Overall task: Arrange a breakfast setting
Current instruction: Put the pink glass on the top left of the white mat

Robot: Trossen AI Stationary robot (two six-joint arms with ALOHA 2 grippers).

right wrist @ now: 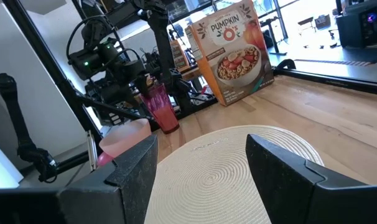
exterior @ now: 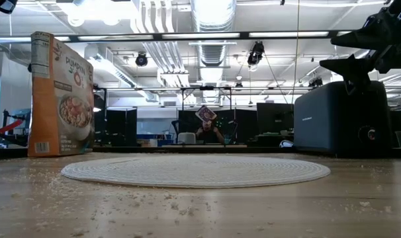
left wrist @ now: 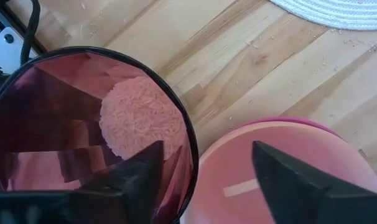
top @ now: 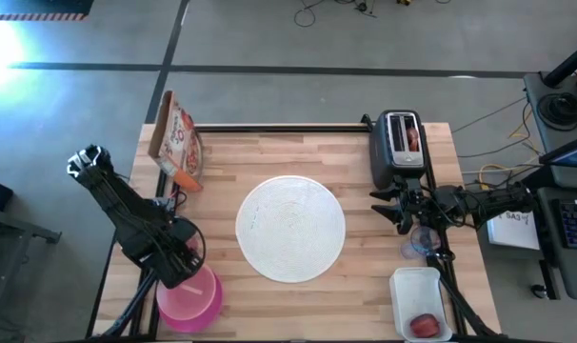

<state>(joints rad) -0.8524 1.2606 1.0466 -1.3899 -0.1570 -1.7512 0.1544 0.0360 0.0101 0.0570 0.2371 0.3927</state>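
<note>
A pink translucent tumbler [left wrist: 83, 124] stands upright at the table's near left, beside a peach bowl [left wrist: 282, 162] nested in a magenta bowl [top: 189, 303]. My left gripper [left wrist: 207, 168] points straight down over them, open. One finger is inside the tumbler's mouth and the other over the bowl, with the tumbler's rim [left wrist: 190, 155] between them, untouched. The large round white placemat [top: 290, 229], flat and woven-looking, lies mid-table. My right gripper [top: 388, 205] waits open and level at the placemat's right. A clear cup [top: 422, 243] stands under that arm. A small red fruit [top: 424, 325] lies in a white tub [top: 418, 286].
A cereal box [top: 174, 138] stands at the far left. The black-and-silver toaster [top: 400, 143] is at the far right, something reddish in its slot. Crumbs lie on the wood in front of the placemat [exterior: 194, 170].
</note>
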